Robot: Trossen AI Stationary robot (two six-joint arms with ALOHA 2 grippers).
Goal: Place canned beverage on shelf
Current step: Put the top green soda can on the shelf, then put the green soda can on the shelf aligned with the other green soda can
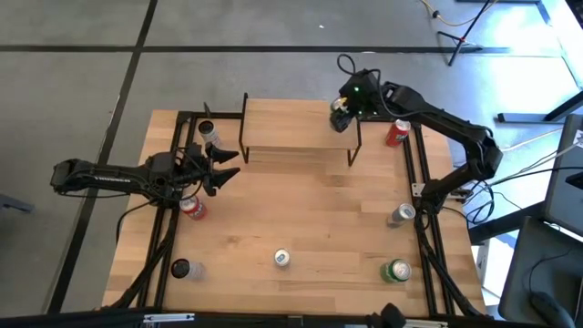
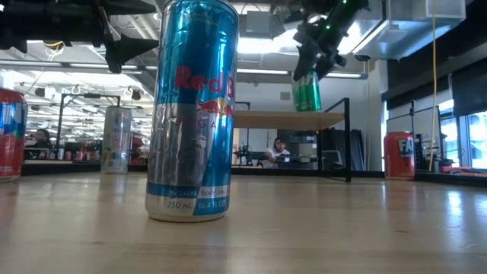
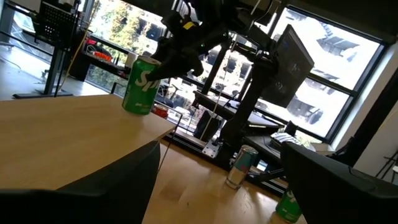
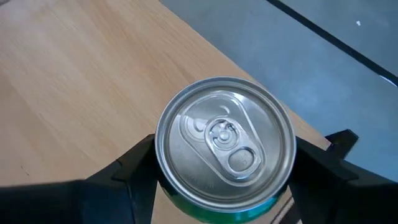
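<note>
Green can [image 4: 224, 146] pinched between the two fingers of the right end effector [image 1: 341, 116], top lid facing the wrist camera, body upright. Positioned over the right end of the shelf [image 1: 291, 126], near its far right corner. In the low view, can [image 2: 307, 91] appears just above the plank [image 2: 289, 119], base close to the wood; in the left wrist view it [image 3: 140, 85] looks to sit at or almost on the surface. Cannot tell for certain whether touching or a hair apart.

Judged far along: pick-up and carry done, can brought to the shelf. Left to do, as far as can be told: settle the base fully on the plank, spread the fingers, lift clear without tipping it. Close to the plank's edge, so a nudge on release could send it off.

Left end effector [image 1: 221, 169] hangs over the counter [image 1: 310, 219] just left of the shelf, fingers spread and holding nothing, waiting.

Other cans scattered around the counter: a red one [image 1: 397, 133] beyond the shelf's right legs, a silver one [image 1: 402, 215] at the right edge, a green one [image 1: 396, 271] at the near right, a tall blue-silver one [image 1: 282, 259] at the near middle, a dark one [image 1: 180, 269] near left, a red one [image 1: 192, 209] below the left arm, and a silver one [image 1: 209, 133] by the shelf's left end.
</note>
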